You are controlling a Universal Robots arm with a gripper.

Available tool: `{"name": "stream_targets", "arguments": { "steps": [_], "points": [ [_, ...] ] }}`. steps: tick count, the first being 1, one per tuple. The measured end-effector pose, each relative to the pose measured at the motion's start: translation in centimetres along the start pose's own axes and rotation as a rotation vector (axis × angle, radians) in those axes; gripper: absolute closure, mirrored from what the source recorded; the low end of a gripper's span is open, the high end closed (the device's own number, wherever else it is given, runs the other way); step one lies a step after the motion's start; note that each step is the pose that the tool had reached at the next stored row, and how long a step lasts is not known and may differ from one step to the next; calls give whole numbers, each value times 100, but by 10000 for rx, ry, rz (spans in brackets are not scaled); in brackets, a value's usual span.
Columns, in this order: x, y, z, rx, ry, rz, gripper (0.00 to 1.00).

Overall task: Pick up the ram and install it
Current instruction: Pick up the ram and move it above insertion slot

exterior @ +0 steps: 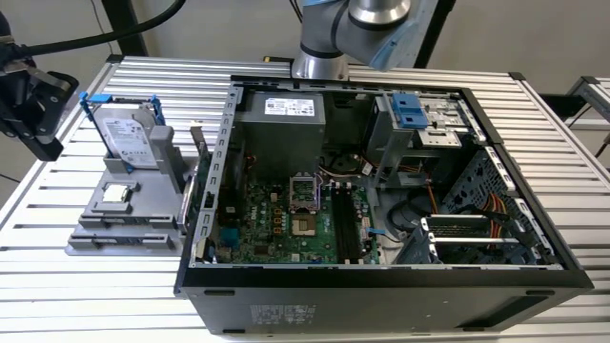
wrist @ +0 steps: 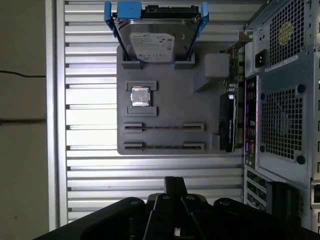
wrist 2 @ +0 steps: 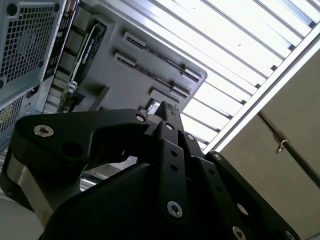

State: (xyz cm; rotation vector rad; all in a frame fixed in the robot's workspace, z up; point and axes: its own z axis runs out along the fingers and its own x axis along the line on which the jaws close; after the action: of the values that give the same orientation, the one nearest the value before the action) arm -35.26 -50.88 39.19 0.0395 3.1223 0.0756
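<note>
ribbed aluminium table (exterior: 96,300), an open computer case (exterior: 381,307) and a grey parts tray (wrist: 170,107) set just beside it, on the exterior view's left. the ram (wrist: 164,147) appears to stand on edge in one of the tray's two long grooves, the one nearer the gripper, held between small end brackets. seen edge-on in the first wrist view, it is a thin dark line flecked with brown, and its flat face and chips are hidden. the neighbouring groove (wrist: 164,127) shows a plainer dark line.

the black gripper (wrist: 175,181) hangs over the table off the tray's edge, well apart from the case. its fingers are together and grip nothing. in the exterior view the gripper (exterior: 45,146) sits at the exterior view's far left, beyond the tray.

also on the tray are a hard drive (wrist: 155,37) in a blue frame, a square processor (wrist: 140,96) and a dark card (wrist: 227,122) standing next to the case wall. inside the case, the long black slots (exterior: 343,221) lie on the green board.
</note>
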Motion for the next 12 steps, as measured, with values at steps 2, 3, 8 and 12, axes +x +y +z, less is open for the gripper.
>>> {"name": "stream_targets", "arguments": {
  "steps": [2, 3, 8, 12],
  "points": [
    [3, -5, 2, -1, -1, -1, 100],
    [5, -5, 2, -1, -1, 1, 100],
    [5, -5, 2, 0, 6, -1, 100],
    [8, -5, 3, 0, 8, 11, 100]
  ]
}}
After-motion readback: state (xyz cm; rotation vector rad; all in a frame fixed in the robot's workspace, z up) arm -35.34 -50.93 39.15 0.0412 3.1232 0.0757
